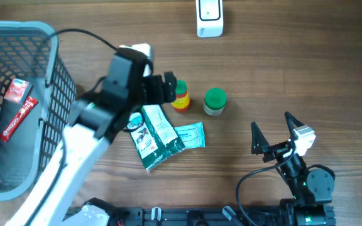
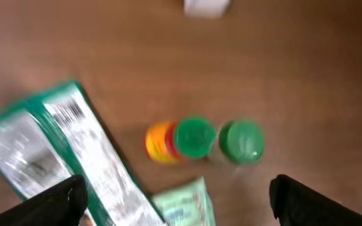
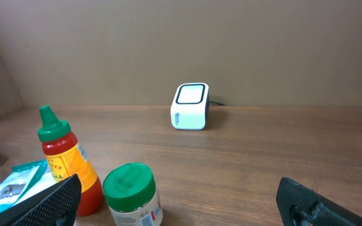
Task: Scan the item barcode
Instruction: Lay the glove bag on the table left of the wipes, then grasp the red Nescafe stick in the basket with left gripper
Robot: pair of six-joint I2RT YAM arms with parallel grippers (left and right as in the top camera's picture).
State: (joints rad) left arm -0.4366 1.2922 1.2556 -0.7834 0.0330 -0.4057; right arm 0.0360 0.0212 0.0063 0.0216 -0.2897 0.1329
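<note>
Both are spread wide, empty; left gripper [image 2: 176, 186] is sweeping high over the table; right gripper [image 1: 271, 122] is parked at five o'clock.

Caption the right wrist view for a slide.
Open right gripper faces the white scanner across the table; red sauce bottle and green-lidded jar stand nearby.
</note>
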